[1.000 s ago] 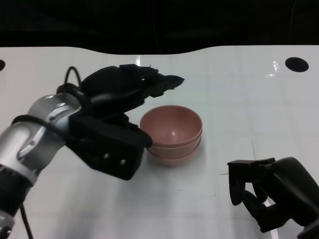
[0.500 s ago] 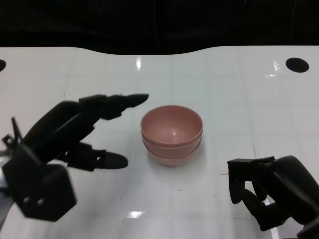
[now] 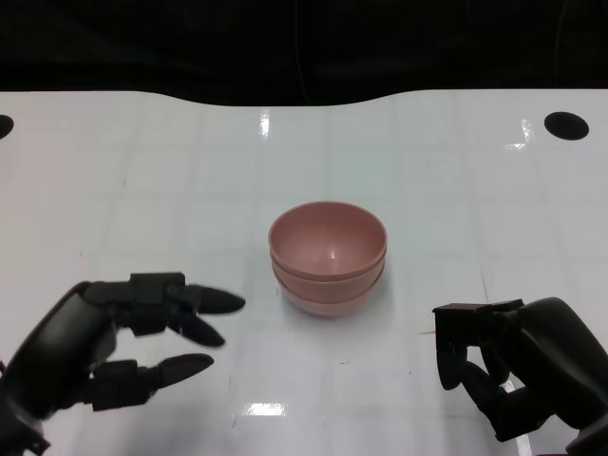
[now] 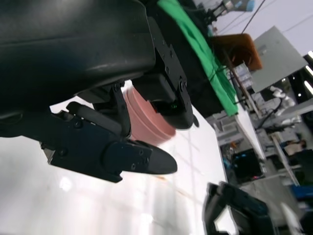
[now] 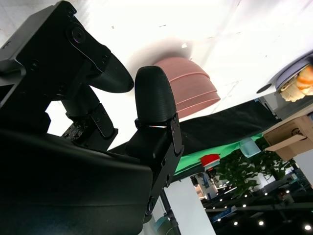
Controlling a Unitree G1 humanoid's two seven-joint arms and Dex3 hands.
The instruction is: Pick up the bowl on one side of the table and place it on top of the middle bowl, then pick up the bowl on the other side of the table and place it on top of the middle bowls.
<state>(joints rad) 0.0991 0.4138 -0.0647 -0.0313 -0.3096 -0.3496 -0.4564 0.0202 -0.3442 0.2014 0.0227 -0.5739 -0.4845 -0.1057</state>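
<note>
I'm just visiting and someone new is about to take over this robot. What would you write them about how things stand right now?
Left hand: holds nothing, fingers spread, low at the table's near left, apart from the bowls.
Right hand: holds nothing, fingers curled in, at the near right.
Pink bowl stack: nested at the middle of the white table; the right wrist view shows three rims.
Done: stacking looks complete.
Left: nothing visible on either side to pick up.

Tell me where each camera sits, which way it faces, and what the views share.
Head view: high, looking down at the white table; left hand and right hand show low.
Left wrist view: behind the left hand, facing the stacked pink bowls.
Right wrist view: behind the right hand, upturned.
All three share the bowls.
</note>
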